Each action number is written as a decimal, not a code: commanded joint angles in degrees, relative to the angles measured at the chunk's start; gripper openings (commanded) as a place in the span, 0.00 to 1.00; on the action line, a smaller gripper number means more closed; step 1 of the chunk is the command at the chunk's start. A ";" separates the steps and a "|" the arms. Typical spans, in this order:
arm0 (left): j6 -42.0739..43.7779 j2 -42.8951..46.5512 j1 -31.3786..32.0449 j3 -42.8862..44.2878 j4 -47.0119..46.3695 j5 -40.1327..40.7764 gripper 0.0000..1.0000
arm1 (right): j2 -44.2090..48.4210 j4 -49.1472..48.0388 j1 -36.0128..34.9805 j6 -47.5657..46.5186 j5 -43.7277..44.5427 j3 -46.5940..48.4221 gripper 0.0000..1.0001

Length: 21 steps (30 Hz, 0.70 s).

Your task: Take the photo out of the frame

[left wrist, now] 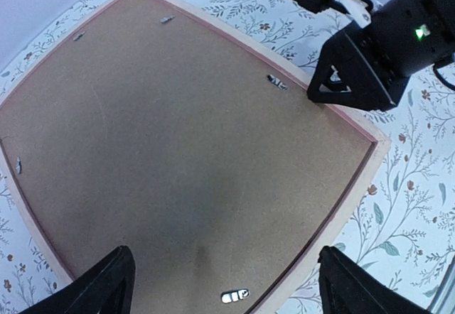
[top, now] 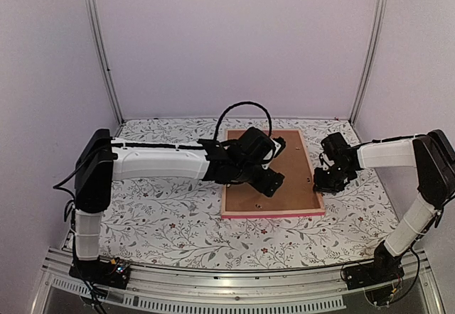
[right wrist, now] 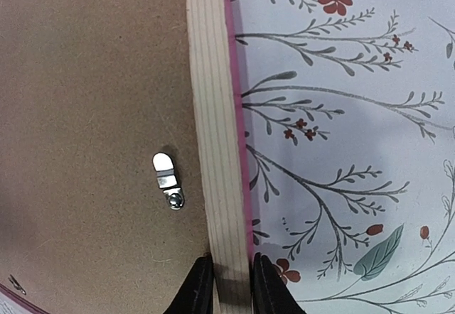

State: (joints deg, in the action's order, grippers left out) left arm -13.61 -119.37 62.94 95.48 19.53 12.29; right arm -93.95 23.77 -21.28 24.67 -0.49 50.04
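The frame (top: 274,214) lies face down on the table, pink along its outer edge and pale wood on the back. A brown backing board (top: 291,179) fills it and hides the photo. My right gripper (right wrist: 231,280) is shut on the frame's right rail (right wrist: 213,136), one finger on the board side and one on the pink outer side. It shows as the black head (left wrist: 355,65) at the frame's edge in the left wrist view. My left gripper (left wrist: 224,278) hangs open above the board (left wrist: 178,150), with nothing between its fingers.
Small metal turn clips hold the board: one by the right rail (right wrist: 168,180), one just ahead of my left gripper (left wrist: 235,296), others along the far edges (left wrist: 277,82). A floral tablecloth (top: 163,214) covers the table, with walls behind and at the sides.
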 commanded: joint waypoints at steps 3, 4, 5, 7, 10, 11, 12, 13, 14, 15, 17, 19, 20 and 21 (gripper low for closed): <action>5.41 -4.38 4.31 2.62 -1.49 -0.15 0.94 | -1.60 1.93 -1.49 0.98 2.82 0.31 0.14; 5.86 -4.86 4.92 2.87 -1.77 -0.47 0.94 | -1.54 2.65 -1.89 1.06 3.30 0.89 0.12; 6.20 -5.28 5.41 3.01 -2.02 -0.68 0.95 | -1.37 3.48 -2.09 1.08 3.79 1.45 0.10; 6.88 -6.30 6.65 3.40 -2.44 -0.29 0.96 | -1.00 5.03 -2.14 1.09 4.36 2.52 0.06; 8.13 -8.02 8.58 4.36 -2.29 1.23 0.96 | 0.08 7.26 -2.31 1.24 4.77 4.33 0.02; 8.59 -8.59 9.13 4.63 -2.23 1.81 0.97 | 0.46 7.78 -2.31 1.38 4.80 4.93 0.02; 9.13 -9.17 9.66 4.89 -2.07 2.44 0.97 | 0.93 8.63 -2.36 1.42 4.85 5.55 0.02; 9.73 -9.56 10.23 5.09 -1.91 3.40 0.97 | 1.43 9.41 -2.36 1.37 5.02 6.26 0.01; 10.46 -9.97 10.73 5.15 -2.03 4.46 0.97 | 1.63 10.27 -2.49 1.36 5.35 7.14 0.01; 11.24 -10.36 11.31 5.23 -2.06 5.40 0.97 | 1.81 11.17 -2.62 1.39 5.81 7.96 0.01; 13.05 -11.12 12.46 5.28 -2.28 7.87 0.97 | 2.13 12.66 -2.83 1.52 6.34 9.56 0.00; 15.35 -12.13 13.54 5.75 -2.26 11.45 0.97 | 2.26 13.89 -2.99 1.53 6.61 10.89 0.00; 16.53 -12.83 14.12 6.14 -2.23 13.24 0.97 | 2.36 14.56 -3.17 1.59 6.74 11.49 0.00; 18.02 -13.53 14.55 6.61 -2.19 15.13 0.97 | 2.41 15.08 -3.36 1.61 6.88 12.03 0.00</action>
State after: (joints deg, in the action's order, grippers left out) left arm -1.54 -130.37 75.29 99.96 18.68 19.31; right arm -94.13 36.01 -23.92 24.86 4.38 58.17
